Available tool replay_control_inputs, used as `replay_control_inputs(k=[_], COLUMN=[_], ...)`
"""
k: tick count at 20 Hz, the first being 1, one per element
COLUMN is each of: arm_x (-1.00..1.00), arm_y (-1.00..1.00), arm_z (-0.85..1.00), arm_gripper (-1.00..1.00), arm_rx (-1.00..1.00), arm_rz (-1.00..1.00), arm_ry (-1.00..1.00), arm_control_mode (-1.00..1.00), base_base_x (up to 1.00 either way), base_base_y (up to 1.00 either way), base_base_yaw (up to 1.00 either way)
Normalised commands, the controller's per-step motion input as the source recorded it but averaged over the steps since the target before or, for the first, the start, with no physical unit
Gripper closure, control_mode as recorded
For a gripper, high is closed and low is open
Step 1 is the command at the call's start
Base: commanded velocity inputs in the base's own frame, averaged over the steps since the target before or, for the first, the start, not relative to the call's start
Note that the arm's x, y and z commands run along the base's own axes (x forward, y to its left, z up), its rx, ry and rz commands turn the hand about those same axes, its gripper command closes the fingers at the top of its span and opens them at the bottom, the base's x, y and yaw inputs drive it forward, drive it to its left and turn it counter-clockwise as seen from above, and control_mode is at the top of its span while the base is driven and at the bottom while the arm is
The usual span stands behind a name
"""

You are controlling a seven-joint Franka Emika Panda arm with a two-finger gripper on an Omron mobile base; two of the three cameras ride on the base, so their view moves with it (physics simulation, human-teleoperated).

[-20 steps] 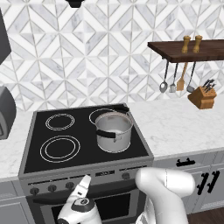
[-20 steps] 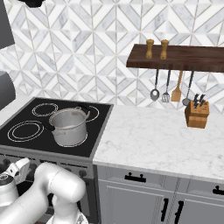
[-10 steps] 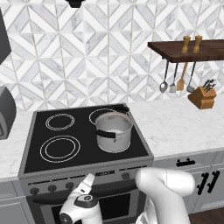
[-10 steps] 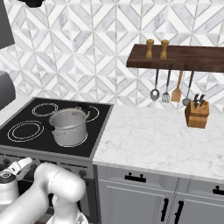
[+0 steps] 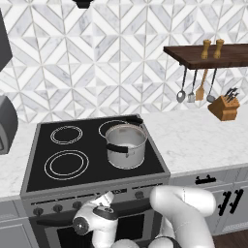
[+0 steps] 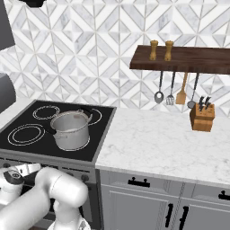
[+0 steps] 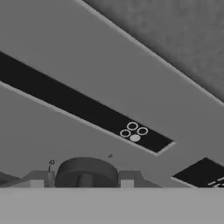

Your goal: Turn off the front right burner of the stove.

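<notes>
The stove [image 5: 34,167] is a grey steel range with a black glass top [image 6: 45,147] and a front row of small dark knobs. A steel pot [image 5: 126,145] stands on the front right burner and hides its ring. My gripper [image 5: 108,196] is low in front of the control panel, near its middle, and also appears at the panel's left end in the right base view [image 6: 37,167]. In the hand view a dark round knob [image 7: 86,171] sits between the fingers of the open gripper [image 7: 85,180]. A burner symbol [image 7: 134,132] with one filled dot is printed on the panel above it.
A grey toaster oven [image 5: 5,127] stands at the left edge. The marble counter [image 5: 203,140] runs to the right, with a knife block [image 5: 224,107] and a wooden shelf [image 5: 208,54] with hanging utensils. Grey cabinet doors [image 6: 148,206] lie below.
My hand has crept to the right and closer to the stove's front panel. The pot and everything on the counter stay where they were.
</notes>
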Motion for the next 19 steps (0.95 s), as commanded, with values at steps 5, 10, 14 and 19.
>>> replay_control_inputs(k=[5, 10, 14, 19], arm_x=[0.00, 0.00, 0.00, 0.00], arm_y=[-0.74, -0.74, -0.62, -0.21], arm_z=[0.00, 0.00, 0.00, 0.01], arm_gripper=[1.00, 1.00, 1.00, 1.00], arm_rx=[0.56, 0.60, 0.57, 0.23], arm_rz=[-0.25, -0.31, -0.33, -0.19], arm_ry=[0.05, 0.06, 0.04, 0.00], arm_control_mode=[-1.00, -1.00, -1.00, -1.00], base_base_x=[0.00, 0.00, 0.00, 0.00], base_base_y=[0.00, 0.00, 0.00, 0.00], base_base_yaw=[0.00, 0.00, 0.00, 0.00])
